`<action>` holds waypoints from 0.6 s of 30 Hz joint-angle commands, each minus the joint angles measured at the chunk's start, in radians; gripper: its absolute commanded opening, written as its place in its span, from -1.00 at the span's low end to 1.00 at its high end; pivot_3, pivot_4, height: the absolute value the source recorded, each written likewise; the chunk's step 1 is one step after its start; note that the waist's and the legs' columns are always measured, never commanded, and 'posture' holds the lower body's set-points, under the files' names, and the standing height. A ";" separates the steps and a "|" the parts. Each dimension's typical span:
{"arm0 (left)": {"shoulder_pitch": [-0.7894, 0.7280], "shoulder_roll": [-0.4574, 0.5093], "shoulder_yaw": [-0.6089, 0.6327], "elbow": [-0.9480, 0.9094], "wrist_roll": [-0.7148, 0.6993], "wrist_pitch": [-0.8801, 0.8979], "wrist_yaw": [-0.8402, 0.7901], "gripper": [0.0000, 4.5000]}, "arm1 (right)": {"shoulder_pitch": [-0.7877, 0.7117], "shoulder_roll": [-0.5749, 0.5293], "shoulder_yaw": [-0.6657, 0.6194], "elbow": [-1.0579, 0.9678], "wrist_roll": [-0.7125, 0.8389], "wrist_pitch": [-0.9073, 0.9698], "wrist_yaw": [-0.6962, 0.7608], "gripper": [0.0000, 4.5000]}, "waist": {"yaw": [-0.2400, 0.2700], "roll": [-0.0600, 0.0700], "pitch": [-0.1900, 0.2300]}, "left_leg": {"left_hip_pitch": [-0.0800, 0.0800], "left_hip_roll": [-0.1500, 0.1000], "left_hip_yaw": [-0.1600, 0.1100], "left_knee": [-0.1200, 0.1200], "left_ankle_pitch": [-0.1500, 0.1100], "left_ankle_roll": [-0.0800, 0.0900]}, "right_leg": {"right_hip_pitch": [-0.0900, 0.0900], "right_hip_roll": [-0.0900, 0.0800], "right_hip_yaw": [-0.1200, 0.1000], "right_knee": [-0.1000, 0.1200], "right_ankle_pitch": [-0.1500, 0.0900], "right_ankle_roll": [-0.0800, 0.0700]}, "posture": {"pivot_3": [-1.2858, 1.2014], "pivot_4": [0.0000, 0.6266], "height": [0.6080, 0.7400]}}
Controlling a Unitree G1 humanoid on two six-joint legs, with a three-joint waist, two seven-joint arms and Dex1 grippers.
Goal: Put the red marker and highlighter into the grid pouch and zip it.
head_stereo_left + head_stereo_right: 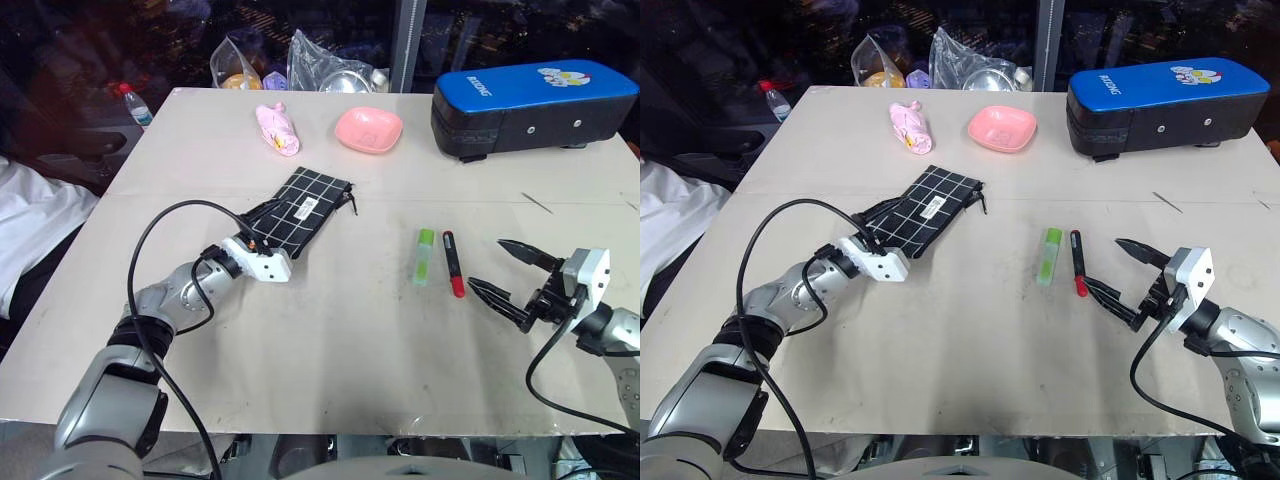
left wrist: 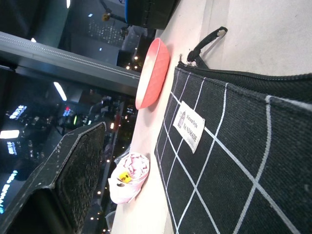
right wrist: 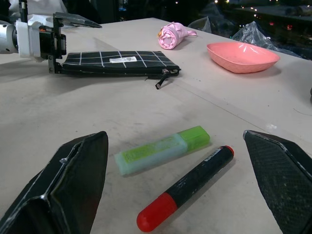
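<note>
grid pouch (image 1: 298,213) flat, zipped; highlighter (image 1: 424,256) and red marker (image 1: 453,263) right of it. left gripper (image 3: 61,41) wide around its end, right gripper (image 1: 512,273) wide, empty.

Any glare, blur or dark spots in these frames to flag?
Head views: even light on the table, dark background, no glare, soft shadows. Left wrist view: grid pouch sharp, background lights blurred. Right wrist view: highlighter and red marker crisp; near fingers soft.
</note>
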 commanded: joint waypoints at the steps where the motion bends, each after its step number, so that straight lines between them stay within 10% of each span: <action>1: 0.010 0.015 0.004 -0.042 -0.011 -0.017 0.026 0.98 | -0.012 -0.003 -0.017 -0.026 0.002 -0.014 -0.001 1.00 | 0.000 0.000 0.000 | 0.000 0.000 0.000 0.000 0.000 0.000 | 0.000 0.000 0.000 0.000 0.000 0.000 | 0.03 -0.52 0.96; 9: 0.047 0.004 -0.001 -0.092 -0.010 -0.019 0.025 0.88 | -0.020 -0.006 -0.014 -0.018 -0.001 -0.014 0.005 1.00 | 0.000 0.000 0.000 | 0.000 0.000 0.000 0.000 0.000 0.000 | 0.000 0.000 0.000 0.000 0.000 0.000 | 0.03 -0.52 0.96; 18: 0.056 0.014 -0.011 -0.078 0.010 -0.011 0.057 -0.93 | -0.021 0.003 -0.001 -0.018 -0.010 -0.014 0.005 1.00 | 0.001 0.001 -0.001 | 0.001 0.000 0.000 0.000 0.000 0.000 | 0.000 0.000 0.000 0.000 0.000 0.000 | 0.03 -0.52 0.96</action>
